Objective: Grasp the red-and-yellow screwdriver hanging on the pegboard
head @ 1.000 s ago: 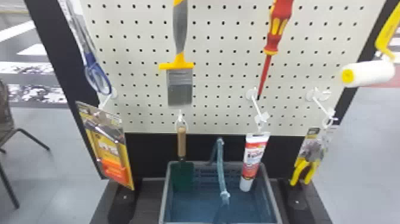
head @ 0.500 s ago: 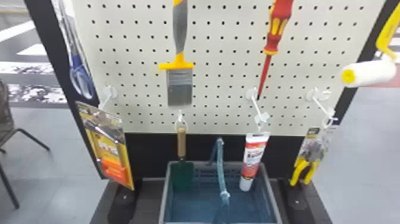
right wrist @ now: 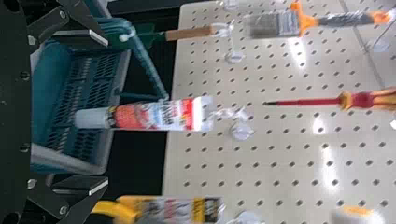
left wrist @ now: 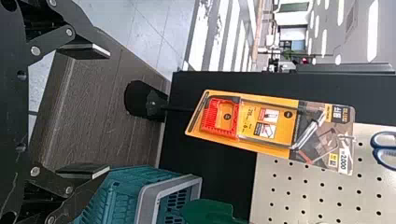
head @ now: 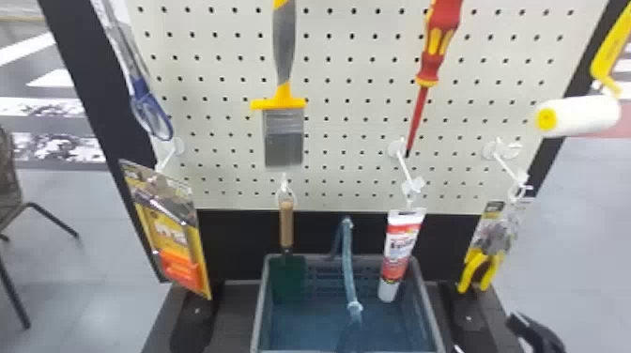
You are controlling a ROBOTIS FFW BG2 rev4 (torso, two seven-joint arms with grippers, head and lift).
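Note:
The red-and-yellow screwdriver hangs tip down on the right half of the pegboard, its handle running out at the head view's top; in the right wrist view the screwdriver lies well beyond the fingertips. My right gripper is low at the head view's bottom right, below the pliers. Its two fingers stand wide apart in the right wrist view, the right gripper being open and holding nothing. The left gripper is open too, facing the packaged saw and the base, with nothing held.
Under the screwdriver a hook holds a tube above the basket. A paintbrush hangs left, a paint roller right. Pliers, a trowel, scissors and a packaged saw hang around them.
My right gripper has come into the head view at the bottom right. The scissors have swung left and back right. The screwdriver hangs as before.

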